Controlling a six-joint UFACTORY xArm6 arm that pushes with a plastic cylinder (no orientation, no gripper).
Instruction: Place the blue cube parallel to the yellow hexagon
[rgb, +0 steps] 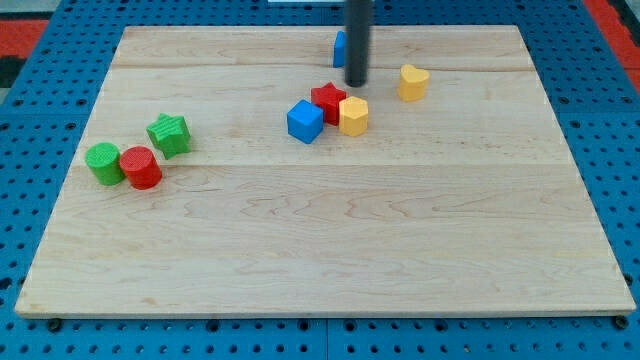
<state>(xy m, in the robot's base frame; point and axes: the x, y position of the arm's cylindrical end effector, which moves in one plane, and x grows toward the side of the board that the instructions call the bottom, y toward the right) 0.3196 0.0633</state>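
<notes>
Blue cube (305, 121) beside red star (328, 101) | yellow hexagon (353, 115) | tip (356, 84) above | no hand visible

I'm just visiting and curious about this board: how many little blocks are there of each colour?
Blue: 2, the blue cube and a blue block partly hidden behind the rod above my tip.
Red: 2, a red star and a red cylinder.
Yellow: 2, the yellow hexagon and a yellow heart.
Green: 2, a green star and a green cylinder.
Total: 8

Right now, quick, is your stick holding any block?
My tip: holding nothing, it only pushes; low beside the red block, just behind the yellow hexagon.
</notes>
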